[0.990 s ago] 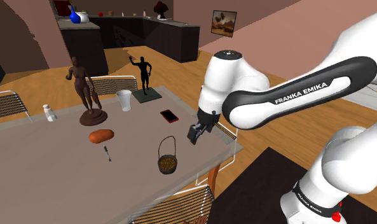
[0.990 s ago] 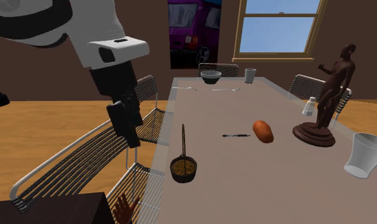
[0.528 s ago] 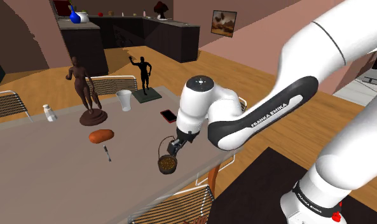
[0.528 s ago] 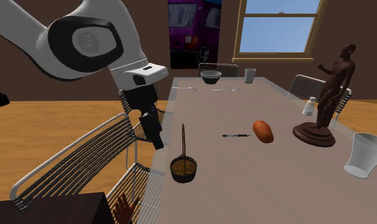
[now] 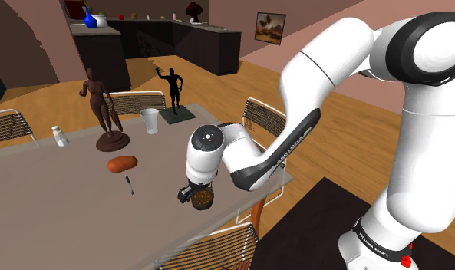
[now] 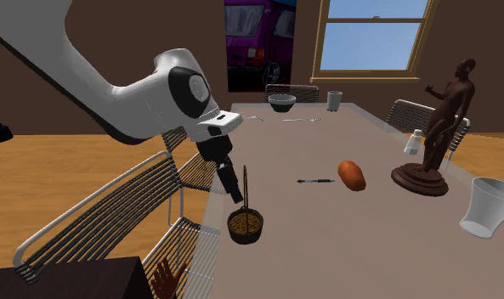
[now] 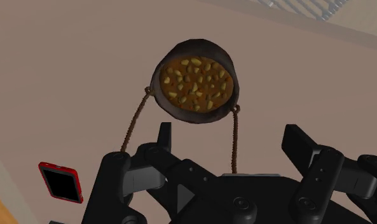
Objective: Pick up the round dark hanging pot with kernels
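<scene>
We see the round dark pot with a tall looped cord handle [image 6: 246,226] standing upright near the long edge of the grey-brown dining table [image 6: 343,229]. It is filled almost to its rim with a brown mass dotted with pale yellow kernels [image 7: 194,83]. The black two-finger gripper [image 6: 236,194] hangs just above the pot, close against the handle. In the wrist view its fingers [image 7: 164,136] stand spread apart, and they pinch nothing. One cord of the handle runs up between them and the other passes outside. A flat red-framed phone [image 7: 61,182] lies on the table near the pot. Farther along, a plain white cup [image 6: 495,206] stands upright, and a dark bowl [image 6: 282,102] sits at the far end. We cannot tell what either holds.
</scene>
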`<control>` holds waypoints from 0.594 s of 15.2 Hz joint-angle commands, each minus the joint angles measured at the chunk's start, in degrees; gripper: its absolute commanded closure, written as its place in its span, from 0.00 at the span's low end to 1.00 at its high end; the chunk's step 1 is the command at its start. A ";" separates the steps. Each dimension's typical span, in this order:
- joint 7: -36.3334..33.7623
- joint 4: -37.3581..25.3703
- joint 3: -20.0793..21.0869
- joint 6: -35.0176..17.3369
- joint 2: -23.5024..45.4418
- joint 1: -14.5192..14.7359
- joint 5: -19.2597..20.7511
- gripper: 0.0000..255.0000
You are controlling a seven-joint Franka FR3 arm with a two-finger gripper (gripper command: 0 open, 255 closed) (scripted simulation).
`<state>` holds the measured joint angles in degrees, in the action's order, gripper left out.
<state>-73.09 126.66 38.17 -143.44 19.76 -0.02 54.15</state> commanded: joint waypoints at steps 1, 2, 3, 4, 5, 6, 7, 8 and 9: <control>-3.28 -3.60 -2.00 1.51 4.03 2.97 4.53 0.00; -4.00 -3.74 -2.47 1.30 4.69 3.34 5.38 0.00; -4.71 -3.89 -2.94 1.08 5.36 3.71 6.23 0.00; -5.41 -4.05 -3.39 0.88 6.03 4.06 7.08 0.00; -6.11 -4.23 -3.83 0.68 6.70 4.41 7.93 0.00; -6.81 -4.41 -4.28 0.48 7.38 4.77 8.76 0.00; -7.50 -4.61 -4.72 0.29 8.06 5.11 9.59 0.00; -8.18 -4.82 -5.16 0.10 8.74 5.46 10.41 0.00; -8.57 -4.94 -5.42 0.00 9.13 5.66 10.88 0.00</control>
<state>-81.12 122.12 33.16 -143.36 28.15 5.28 64.31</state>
